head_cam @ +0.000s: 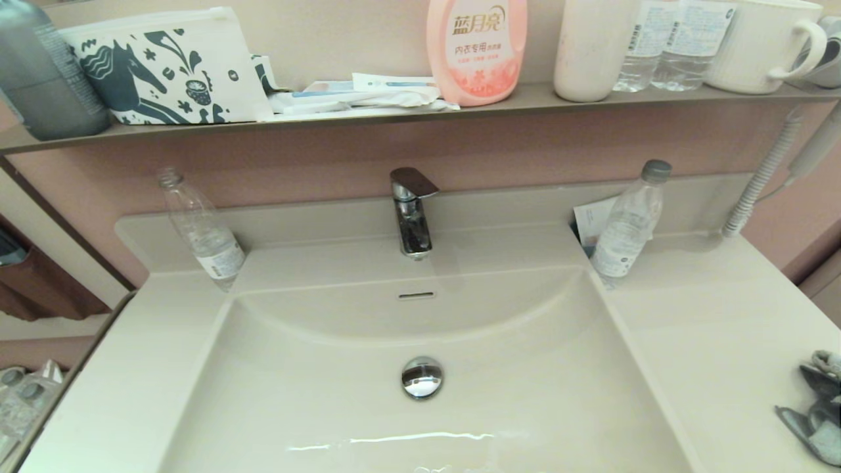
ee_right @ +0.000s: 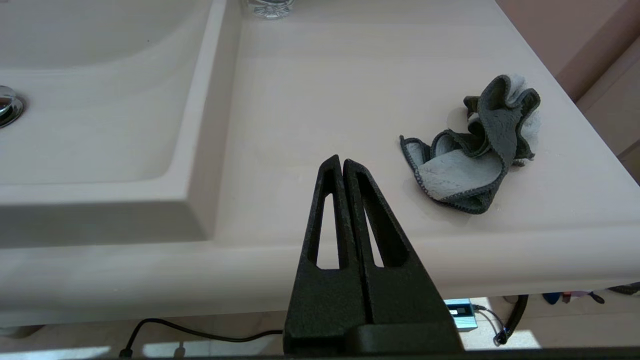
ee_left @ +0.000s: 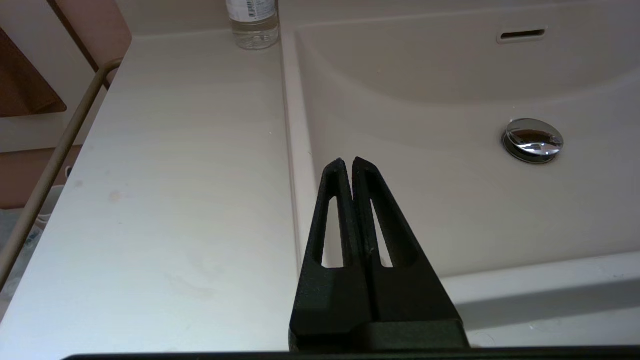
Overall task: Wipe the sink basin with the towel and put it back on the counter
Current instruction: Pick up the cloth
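Observation:
The cream-white sink basin (head_cam: 315, 407) lies in the middle, with a chrome drain plug (head_cam: 422, 377) and a slot overflow hole (head_cam: 416, 295). The grey towel (head_cam: 817, 414) lies crumpled on the counter (head_cam: 709, 341) at the right edge of the head view. In the right wrist view the towel (ee_right: 475, 150) rests on the counter, off to one side of my right gripper (ee_right: 341, 161), which is shut and empty near the counter's front edge. My left gripper (ee_left: 348, 162) is shut and empty, over the basin's left rim. Neither gripper shows in the head view.
A chrome faucet (head_cam: 410, 210) stands behind the basin. Clear plastic bottles stand at the back left (head_cam: 200, 230) and back right (head_cam: 627, 226). The brown-grey shelf (head_cam: 394, 112) above holds a pink detergent bottle (head_cam: 476, 49), cups, papers and a pouch. A white hose (head_cam: 762, 177) hangs at right.

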`<state>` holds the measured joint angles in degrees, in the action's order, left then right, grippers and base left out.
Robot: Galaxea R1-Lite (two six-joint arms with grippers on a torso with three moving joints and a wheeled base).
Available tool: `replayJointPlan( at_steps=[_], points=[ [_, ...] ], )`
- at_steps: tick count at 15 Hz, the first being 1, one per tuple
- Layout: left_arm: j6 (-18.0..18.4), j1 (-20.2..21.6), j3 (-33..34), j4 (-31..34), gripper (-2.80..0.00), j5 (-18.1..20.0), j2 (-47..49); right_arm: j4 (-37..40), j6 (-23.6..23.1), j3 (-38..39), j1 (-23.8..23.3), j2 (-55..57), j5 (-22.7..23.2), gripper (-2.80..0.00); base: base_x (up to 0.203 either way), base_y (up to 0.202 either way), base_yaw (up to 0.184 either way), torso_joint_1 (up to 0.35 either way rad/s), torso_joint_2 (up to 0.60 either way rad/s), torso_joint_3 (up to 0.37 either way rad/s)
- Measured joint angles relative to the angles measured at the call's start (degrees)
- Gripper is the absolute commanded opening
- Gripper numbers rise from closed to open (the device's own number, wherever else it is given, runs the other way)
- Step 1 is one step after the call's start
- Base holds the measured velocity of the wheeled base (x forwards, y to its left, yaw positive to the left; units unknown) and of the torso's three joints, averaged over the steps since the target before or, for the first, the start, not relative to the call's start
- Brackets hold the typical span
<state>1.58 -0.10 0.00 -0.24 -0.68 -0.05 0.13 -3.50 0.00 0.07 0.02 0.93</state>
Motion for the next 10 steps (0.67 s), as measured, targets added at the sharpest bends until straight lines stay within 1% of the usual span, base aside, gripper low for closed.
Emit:
replayJointPlan(
  at_steps=[4,7,10],
  points=[
    [-0.01,0.0,0.0,0.02,-2.8,0.0,0.02,0.24,-0.3,-0.54,0.0,0.0,-0.27,-2.8,0.0,0.0,0.0,0.0,0.0,0.0],
    [-0.01,0.0,0.0,0.0,-2.8,0.0,0.02,2.07,-0.55,-6.03,-0.02,1.57,-0.29,-2.8,0.0,0.0,0.0,0.0,0.0,0.0],
    [-0.02,-0.01,0.0,0.0,-2.8,0.02,0.02,2.67,-0.63,-10.98,0.04,6.85,-0.83,-2.8,0.0,0.0,0.0,0.0,0.0,0.0]
  ],
)
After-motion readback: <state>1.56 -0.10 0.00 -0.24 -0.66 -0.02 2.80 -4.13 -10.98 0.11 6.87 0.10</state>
